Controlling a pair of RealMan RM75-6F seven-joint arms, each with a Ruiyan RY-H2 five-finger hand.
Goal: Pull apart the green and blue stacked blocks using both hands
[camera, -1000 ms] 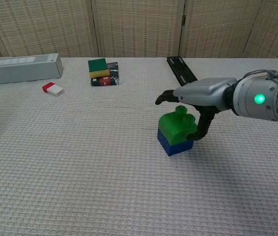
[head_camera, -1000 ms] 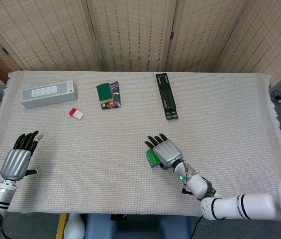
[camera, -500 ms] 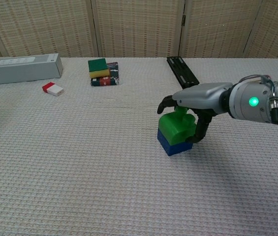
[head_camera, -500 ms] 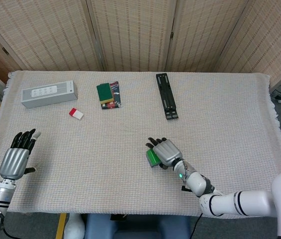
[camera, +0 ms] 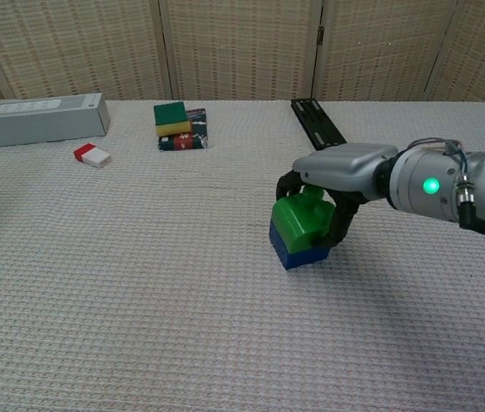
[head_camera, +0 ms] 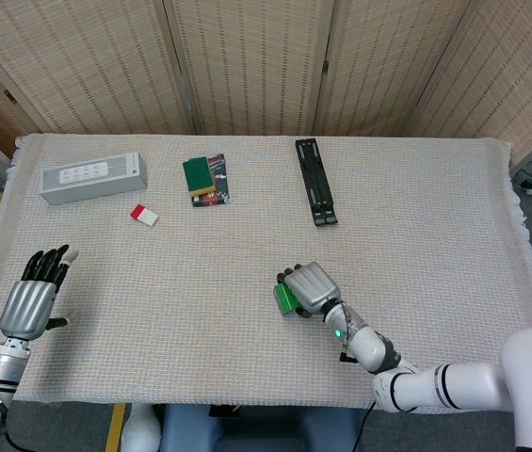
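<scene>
From the chest view the stack shows plainly: the green block (camera: 303, 219) sits on the blue block (camera: 298, 252), near the middle of the table (camera: 139, 283) and a little to the right, and the pair leans slightly. The right hand (camera: 332, 176) arches over them, its palm above the green block, its dark fingers (camera: 286, 184) curled down on the far side and the thumb down the near right side, clamped on the green block.

The head view shows only a sliver of the green block (head_camera: 287, 298) at the left edge of the right hand (head_camera: 311, 286); the blue one is hidden beneath. That view alone takes in the left hand (head_camera: 32, 299), at the near left edge of the table, well apart from the blocks, palm down with fingers spread and nothing in it.

At the far left lies a long grey box (camera: 38, 118) with small markings on top, too small to read. Near it is a small red and white piece (camera: 93, 154). Further right a green and yellow sponge (camera: 171, 118) rests partly on a dark packet (camera: 192, 130) whose print cannot be read. A black flat bar (head_camera: 314, 181) lies at the far middle right.
</scene>
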